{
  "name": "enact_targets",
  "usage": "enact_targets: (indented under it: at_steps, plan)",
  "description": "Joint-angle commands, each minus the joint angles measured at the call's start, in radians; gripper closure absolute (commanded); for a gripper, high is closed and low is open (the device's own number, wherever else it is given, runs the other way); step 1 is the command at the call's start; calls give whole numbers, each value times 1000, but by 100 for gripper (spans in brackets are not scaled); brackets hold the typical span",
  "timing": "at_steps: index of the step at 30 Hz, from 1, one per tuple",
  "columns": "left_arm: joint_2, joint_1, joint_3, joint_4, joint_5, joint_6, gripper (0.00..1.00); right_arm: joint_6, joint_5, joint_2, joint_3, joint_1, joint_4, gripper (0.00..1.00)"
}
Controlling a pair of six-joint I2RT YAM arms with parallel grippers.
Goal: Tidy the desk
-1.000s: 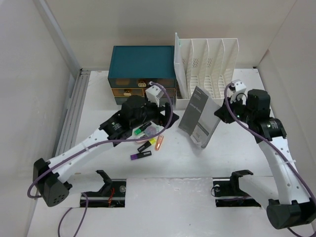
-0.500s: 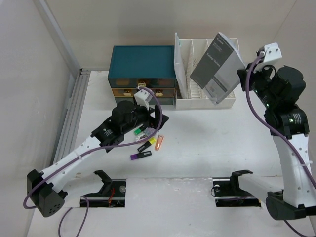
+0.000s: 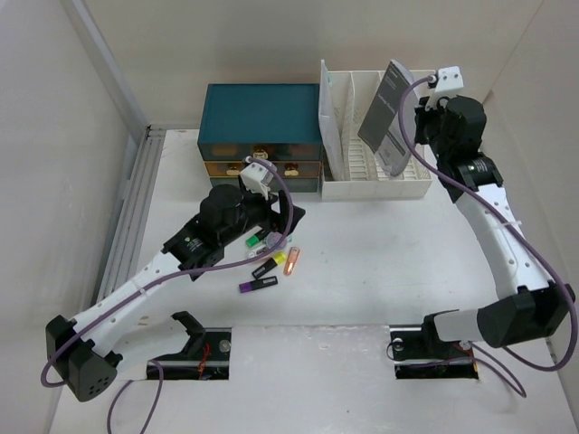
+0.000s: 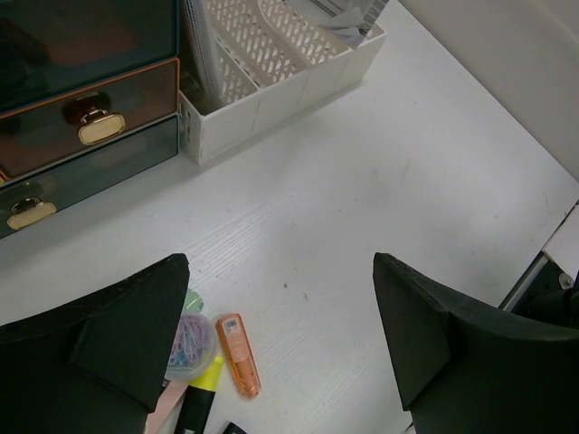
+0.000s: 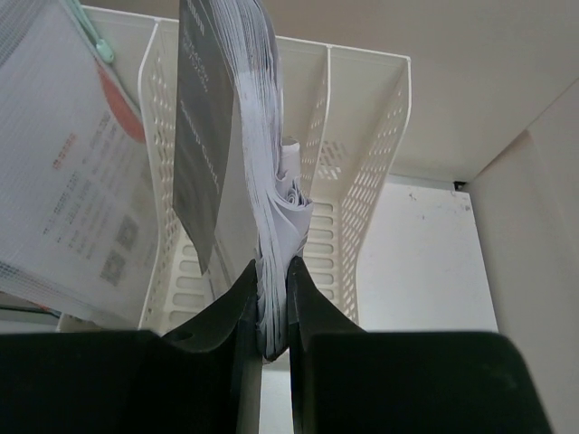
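The white desk [image 3: 380, 262] holds a teal drawer box [image 3: 260, 136] and a white slotted file rack [image 3: 373, 136] at the back. My right gripper [image 3: 418, 127] is shut on a grey-covered booklet [image 3: 391, 113], held upright over the rack; in the right wrist view the booklet [image 5: 226, 136] hangs above the rack's slots [image 5: 362, 181]. My left gripper [image 3: 280, 226] is open and empty, high over a cluster of small items: an orange highlighter [image 4: 239, 354], a tub of paper clips [image 4: 190, 344], a yellow marker [image 4: 206, 393].
A purple marker [image 3: 258, 285] and a green marker [image 3: 254, 240] lie near the cluster. A clear plastic folder [image 5: 68, 172] stands in the rack's left slot. Two black cradles [image 3: 204, 339] sit at the near edge. White walls enclose the desk.
My right arm lifted the booklet from the desk's middle up and back over the file rack, turning it upright. My left arm drew back slightly toward the left.
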Motion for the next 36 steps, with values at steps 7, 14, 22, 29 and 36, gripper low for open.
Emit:
enact_targets:
  at_steps: [7,14,22,29,36]
  plan:
    - [-15,4,-9,30,-10,12,20,111,46,87,52,22,387,100]
    - [-15,4,-18,30,-19,12,20,208,37,170,62,31,457,100]
    - [3,4,-18,30,-19,12,20,238,37,170,-20,65,560,100]
    - [3,4,-18,30,-19,12,20,242,98,170,-84,129,583,100]
    - [3,4,-18,30,-19,12,20,134,220,161,-156,200,583,100]
